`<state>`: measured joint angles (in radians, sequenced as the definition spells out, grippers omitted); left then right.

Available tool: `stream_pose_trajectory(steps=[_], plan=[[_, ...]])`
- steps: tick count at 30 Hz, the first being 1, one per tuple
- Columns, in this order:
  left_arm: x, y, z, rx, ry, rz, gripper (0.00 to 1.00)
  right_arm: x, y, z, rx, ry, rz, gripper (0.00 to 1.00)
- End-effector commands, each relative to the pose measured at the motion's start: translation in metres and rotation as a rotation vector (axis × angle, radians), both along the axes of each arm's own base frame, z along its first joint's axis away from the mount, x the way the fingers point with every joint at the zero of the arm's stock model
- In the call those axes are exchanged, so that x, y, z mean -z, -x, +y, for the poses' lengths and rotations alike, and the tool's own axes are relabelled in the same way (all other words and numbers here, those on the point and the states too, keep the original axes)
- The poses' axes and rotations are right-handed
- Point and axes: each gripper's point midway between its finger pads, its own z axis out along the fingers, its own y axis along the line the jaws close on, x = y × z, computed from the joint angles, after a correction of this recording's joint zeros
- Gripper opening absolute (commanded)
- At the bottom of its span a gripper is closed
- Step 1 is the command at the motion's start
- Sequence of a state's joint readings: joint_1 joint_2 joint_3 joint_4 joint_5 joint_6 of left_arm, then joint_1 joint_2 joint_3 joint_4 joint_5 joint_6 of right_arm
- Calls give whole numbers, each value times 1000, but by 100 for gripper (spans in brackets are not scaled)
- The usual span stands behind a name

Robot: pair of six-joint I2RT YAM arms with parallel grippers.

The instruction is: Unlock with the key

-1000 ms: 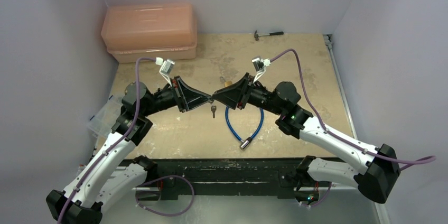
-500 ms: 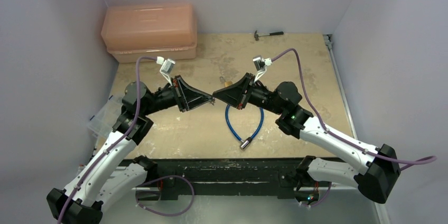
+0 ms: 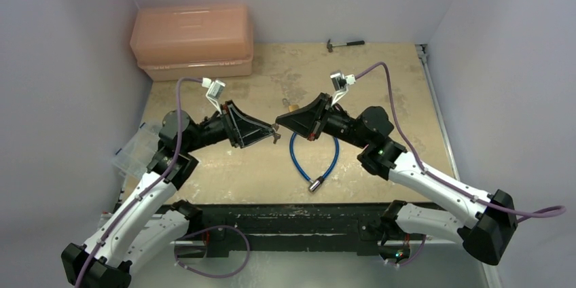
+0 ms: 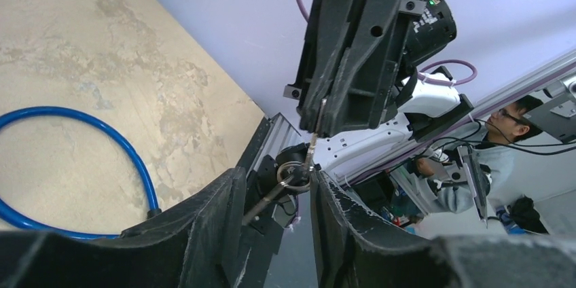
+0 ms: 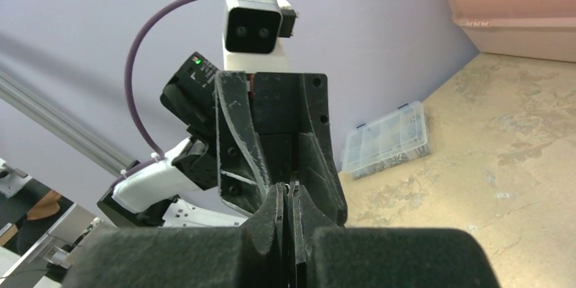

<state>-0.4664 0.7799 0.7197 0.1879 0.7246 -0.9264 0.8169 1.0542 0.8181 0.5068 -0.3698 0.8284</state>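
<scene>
My two grippers meet tip to tip above the table's middle. My right gripper (image 3: 277, 126) is shut on the key (image 4: 312, 140), a thin silvery blade that runs down from its fingertips (image 4: 319, 115) to a small ring (image 4: 293, 176). A second key (image 4: 263, 201) hangs slanted from the ring. My left gripper (image 4: 277, 178) is open, and the ring sits between its two fingers, close to the right one. In the right wrist view my right gripper (image 5: 288, 189) is pressed shut with only a sliver of metal showing. The brass padlock (image 3: 292, 107) lies on the table behind the grippers, on the blue cable (image 3: 314, 159).
The cable's silver cylindrical end (image 3: 315, 184) lies near the front edge. A pink toolbox (image 3: 193, 40) stands at the back left and a small hammer (image 3: 345, 43) at the back. A clear organiser box (image 3: 136, 152) sits at the left edge.
The keys hung below the joined fingertips a second ago. They now sit higher, at the left gripper's tips. The right arm has shifted slightly to the right.
</scene>
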Motion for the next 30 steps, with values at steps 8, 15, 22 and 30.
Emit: stream_pose_trajectory(steps=[8,15,22,30], plan=[[-13,4,0,5,77,-41,42,-12,-5,-5,34,-47,-2,0],[-11,7,1,17,93,-45,39,-11,-7,-1,30,-56,8,0],[-9,5,0,14,104,-47,37,-10,-8,2,21,-58,17,0],[-8,2,-2,19,112,-45,27,-9,-8,4,12,-64,25,0]])
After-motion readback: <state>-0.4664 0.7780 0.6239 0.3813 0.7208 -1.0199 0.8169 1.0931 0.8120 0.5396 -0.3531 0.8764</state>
